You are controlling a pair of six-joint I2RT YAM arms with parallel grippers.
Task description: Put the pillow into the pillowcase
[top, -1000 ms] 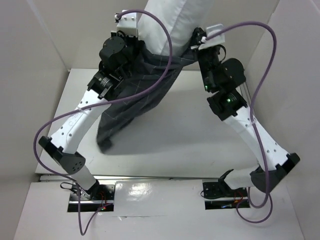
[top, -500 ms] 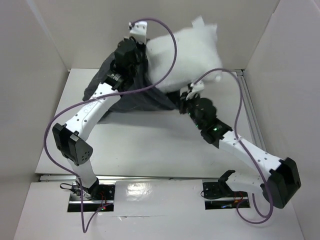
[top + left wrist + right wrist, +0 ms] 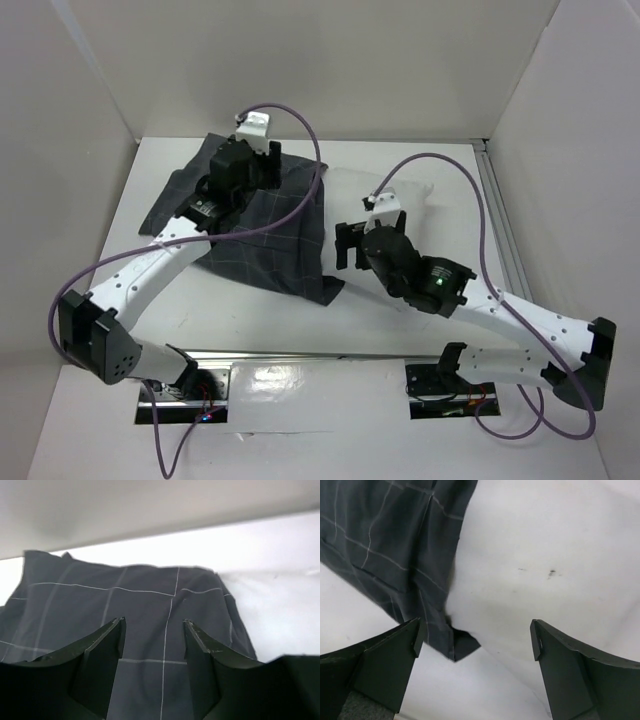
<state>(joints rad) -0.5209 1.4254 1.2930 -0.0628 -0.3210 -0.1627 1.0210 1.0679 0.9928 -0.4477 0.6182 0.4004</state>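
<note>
The pillowcase (image 3: pixel 390 545) fills ten o'clock, touching the pillow (image 3: pixel 545 555) spreading toward two. The right gripper (image 3: pixel 476 630) gapes wide near the middle.

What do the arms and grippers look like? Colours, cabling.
The left arm and right arm: white links, black joint housings, a purple cable looping along each. A green light glows on the right arm. The left gripper and right gripper have dark wedge-shaped fingers.

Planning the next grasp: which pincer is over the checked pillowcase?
The left pincer: the pillowcase fills the gap between its open fingers. The right pincer is past the cloth's edge, over white.
</note>
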